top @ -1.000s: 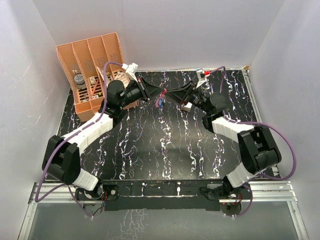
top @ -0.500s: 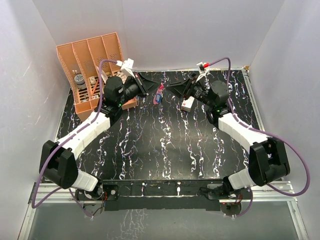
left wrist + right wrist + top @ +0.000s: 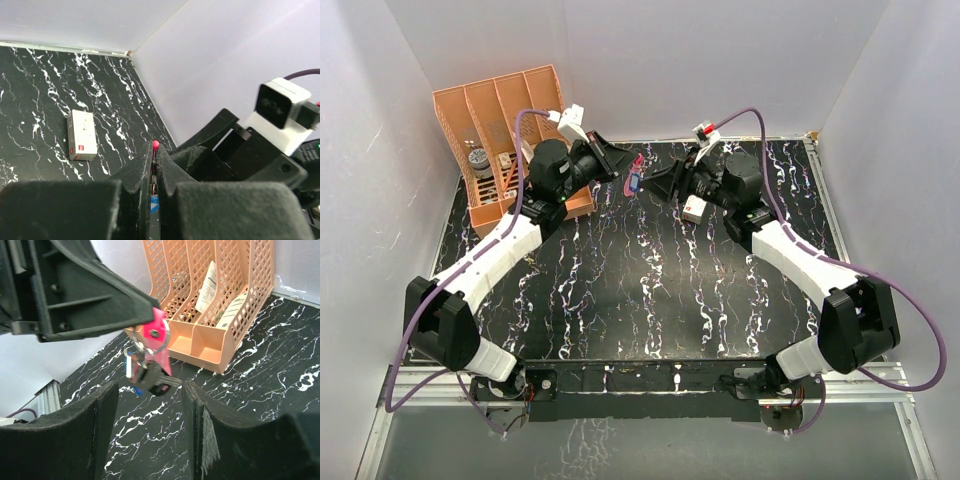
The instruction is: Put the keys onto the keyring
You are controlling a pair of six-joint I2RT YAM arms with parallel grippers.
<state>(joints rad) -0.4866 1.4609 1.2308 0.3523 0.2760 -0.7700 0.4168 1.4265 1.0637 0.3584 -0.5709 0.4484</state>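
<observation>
Between white walls (image 3: 700,60), above the black veined table (image 3: 650,290), the left fingers (image 3: 608,160) pinch the pink keyring (image 3: 637,168) at upper middle of the frame, 2 keys (image 3: 150,379) hanging beneath; the right fingers (image 3: 70,440) gape empty.

The table (image 3: 650,300) is wide open from the middle to the near edge, so either arm swings through fine. The orange file rack (image 3: 505,130) blocks the far left corner. The white box (image 3: 696,209) sits far-centre, right by the right gripper (image 3: 665,181). The keyring (image 3: 152,332) and keys (image 3: 150,376) dangle from the left gripper (image 3: 615,162), just beyond the right one's two fingertips and touching neither. Walls (image 3: 670,70) box in the far, left and right sides.
</observation>
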